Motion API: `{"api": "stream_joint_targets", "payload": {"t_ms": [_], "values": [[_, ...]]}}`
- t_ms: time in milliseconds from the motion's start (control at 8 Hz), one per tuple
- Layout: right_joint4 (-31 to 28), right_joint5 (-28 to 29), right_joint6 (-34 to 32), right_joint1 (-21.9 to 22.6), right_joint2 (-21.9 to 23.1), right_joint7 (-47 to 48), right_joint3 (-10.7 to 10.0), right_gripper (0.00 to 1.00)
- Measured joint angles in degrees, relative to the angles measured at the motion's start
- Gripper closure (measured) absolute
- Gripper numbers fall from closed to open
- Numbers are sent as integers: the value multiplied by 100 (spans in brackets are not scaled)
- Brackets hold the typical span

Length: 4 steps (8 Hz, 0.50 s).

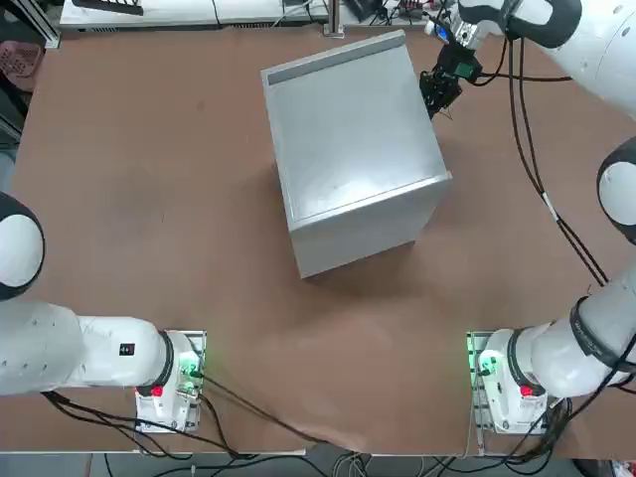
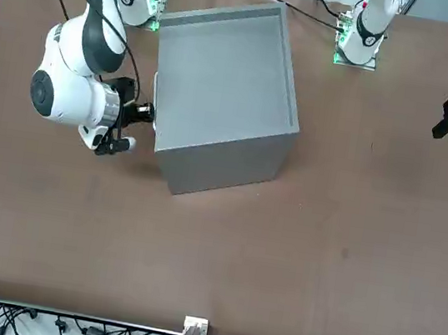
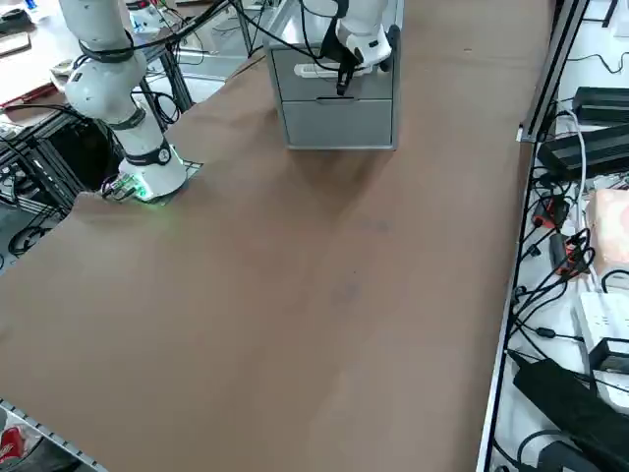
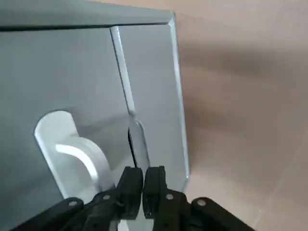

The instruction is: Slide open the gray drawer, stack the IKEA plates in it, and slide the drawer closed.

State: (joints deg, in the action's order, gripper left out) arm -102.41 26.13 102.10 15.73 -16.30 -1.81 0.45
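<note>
The big gray cabinet (image 1: 353, 149) stands at the middle back of the table. The gray drawer (image 3: 334, 61) sits flush in the cabinet's front face, and a pale curved handle (image 4: 72, 149) shows on it. My right gripper (image 4: 143, 174) is shut with nothing between its fingertips. It hovers right in front of that face, beside the handle and at the seam between the two front panels (image 4: 122, 72). From overhead the gripper (image 1: 440, 94) is at the cabinet's far right side. The front view puts the gripper (image 2: 138, 110) against the cabinet's left face. The IKEA plates are out of view.
The brown table (image 1: 149, 199) stretches wide around the cabinet. Both arm bases (image 1: 502, 383) sit at the near edge. Cables and power strips (image 3: 580, 295) lie beyond the table's right edge.
</note>
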Motion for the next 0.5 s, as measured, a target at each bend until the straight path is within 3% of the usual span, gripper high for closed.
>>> {"api": "stream_joint_targets", "payload": {"t_ms": [250, 500], "values": [[40, -91, 33, 7, 3, -27, -4, 92], [421, -686, -123, -41, 84, -26, -3, 86]]}}
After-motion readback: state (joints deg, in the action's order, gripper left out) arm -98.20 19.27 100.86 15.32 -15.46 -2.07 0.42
